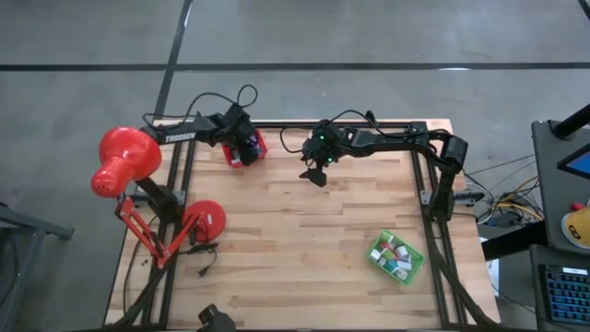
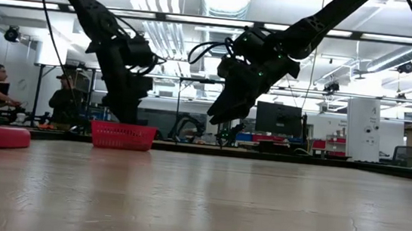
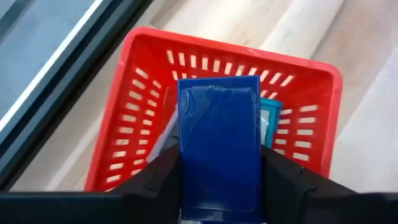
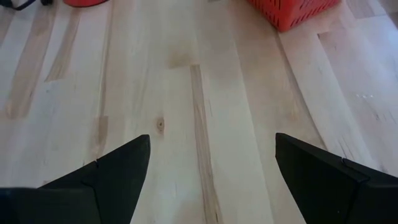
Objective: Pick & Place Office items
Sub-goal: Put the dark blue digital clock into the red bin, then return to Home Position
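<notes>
Clamped between the left gripper's (image 3: 219, 186) dark fingers is a navy block (image 3: 219, 146), glossy and flat, held directly over the red tray (image 3: 134, 112). Under it in the tray a teal piece (image 3: 272, 118) and a pale edge peek out, so some items are already delivered. Seen from above, that tray (image 1: 257, 148) sits at about eleven o'clock on the table (image 1: 295, 240), near the far edge, with the left gripper (image 1: 241, 140) over it.

By my reading this is the placing step for the left arm: the block is carried and aligned, not yet released. The next move calls for lowering a little inside the tray walls and parting the fingers so the block drops flat onto what is already there without catching the rim.

Meanwhile the right gripper (image 1: 316, 174) hangs above bare wood at roughly twelve o'clock, fingers wide apart and empty. The remaining office items (image 1: 395, 255) lie in the green tray (image 1: 375, 260) at about four o'clock, well apart from it; it would have to travel there and pick one small piece.

A red desk lamp (image 1: 124, 161) stands at nine o'clock.
</notes>
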You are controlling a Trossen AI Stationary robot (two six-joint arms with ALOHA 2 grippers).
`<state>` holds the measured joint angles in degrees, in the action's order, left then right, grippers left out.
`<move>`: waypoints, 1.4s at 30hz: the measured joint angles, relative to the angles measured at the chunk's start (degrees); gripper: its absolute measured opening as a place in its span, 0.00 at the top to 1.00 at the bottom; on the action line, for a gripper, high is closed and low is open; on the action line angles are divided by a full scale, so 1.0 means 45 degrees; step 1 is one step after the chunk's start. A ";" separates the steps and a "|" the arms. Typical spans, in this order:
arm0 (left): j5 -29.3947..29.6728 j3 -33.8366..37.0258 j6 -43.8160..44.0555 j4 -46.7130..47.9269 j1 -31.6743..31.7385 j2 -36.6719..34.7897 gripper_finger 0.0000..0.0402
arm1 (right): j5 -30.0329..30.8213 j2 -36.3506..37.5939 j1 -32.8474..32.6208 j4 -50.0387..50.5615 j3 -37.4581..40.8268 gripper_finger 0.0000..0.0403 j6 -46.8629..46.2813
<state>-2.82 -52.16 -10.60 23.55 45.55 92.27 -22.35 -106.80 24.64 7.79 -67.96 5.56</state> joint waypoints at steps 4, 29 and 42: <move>0.0017 0.0000 -0.0008 0.0016 0.0012 -0.0064 0.59 | 0.0000 0.0000 0.0000 -0.0002 0.0000 0.16 0.0003; -0.1761 0.0005 -0.0190 0.0374 0.0017 -0.0054 0.49 | -0.0015 0.0000 0.0000 -0.0004 0.0005 0.14 -0.0004; -0.1814 0.0000 -0.0314 0.0409 0.0017 -0.0054 0.33 | -0.0019 0.0000 0.0000 -0.0004 0.0005 0.13 -0.0005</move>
<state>-10.98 -52.16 -12.01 25.39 45.63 92.03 -22.44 -106.80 24.64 7.77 -67.94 5.54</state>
